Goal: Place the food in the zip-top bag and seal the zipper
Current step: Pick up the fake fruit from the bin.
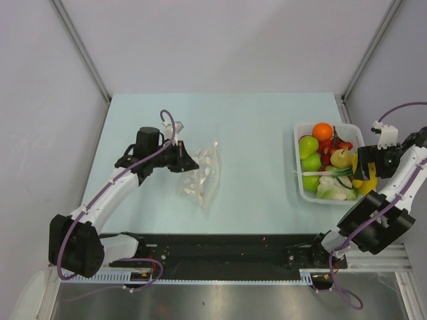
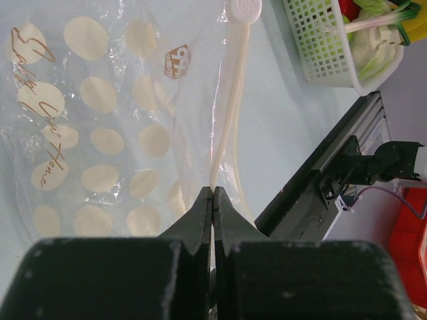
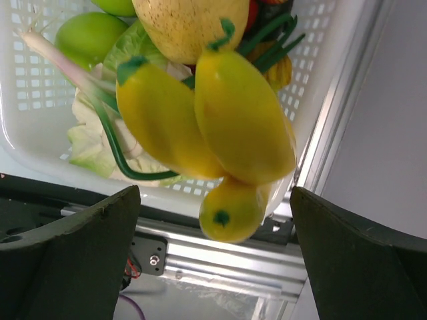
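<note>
The clear zip-top bag (image 1: 200,177) with pale dots hangs from my left gripper above the table left of centre. My left gripper (image 1: 189,163) is at its left edge. In the left wrist view the gripper (image 2: 213,191) is shut on the near end of the whitish zipper (image 2: 230,100), and the bag (image 2: 100,133) spreads out to the left. The food, an orange (image 1: 322,131), green apples (image 1: 309,147), red pieces and leafy greens (image 1: 331,189), fills a white basket (image 1: 298,160). My right gripper (image 1: 362,175) is open at the basket's right edge, its fingers wide on either side of the yellow bananas (image 3: 233,120).
The white slotted basket (image 2: 320,53) stands at the right of the table, its rim (image 3: 40,143) close under my right gripper. The black and silver rail (image 1: 220,253) runs along the near edge. Grey walls stand on both sides.
</note>
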Controlling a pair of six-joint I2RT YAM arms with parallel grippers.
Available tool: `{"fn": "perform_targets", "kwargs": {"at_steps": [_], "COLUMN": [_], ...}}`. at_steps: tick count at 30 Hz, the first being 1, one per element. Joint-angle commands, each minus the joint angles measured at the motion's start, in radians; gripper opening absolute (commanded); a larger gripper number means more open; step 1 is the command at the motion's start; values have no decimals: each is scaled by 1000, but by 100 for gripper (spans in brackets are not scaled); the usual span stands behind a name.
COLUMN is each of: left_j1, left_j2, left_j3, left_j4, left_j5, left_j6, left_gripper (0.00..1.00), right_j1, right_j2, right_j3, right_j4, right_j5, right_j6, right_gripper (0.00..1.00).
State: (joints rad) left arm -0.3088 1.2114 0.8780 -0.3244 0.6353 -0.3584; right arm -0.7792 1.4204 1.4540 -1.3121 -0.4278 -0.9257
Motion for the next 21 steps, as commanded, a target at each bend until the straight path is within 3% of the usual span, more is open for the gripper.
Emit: {"fn": "perform_targets", "kwargs": {"at_steps": [1, 21], "left_j1": [7, 7], "left_j2": [0, 11], "left_j3": [39, 50], "left_j4": [19, 21], "left_j5": [27, 38], "left_j6": [9, 27], "left_gripper": [0, 0], "right_j1": [31, 95], "right_j2": [35, -3], "right_j3": [-18, -173], "right_j4": [94, 329], "right_j5": [-58, 20], "right_j6": [-41, -9], "right_gripper": [100, 100]}}
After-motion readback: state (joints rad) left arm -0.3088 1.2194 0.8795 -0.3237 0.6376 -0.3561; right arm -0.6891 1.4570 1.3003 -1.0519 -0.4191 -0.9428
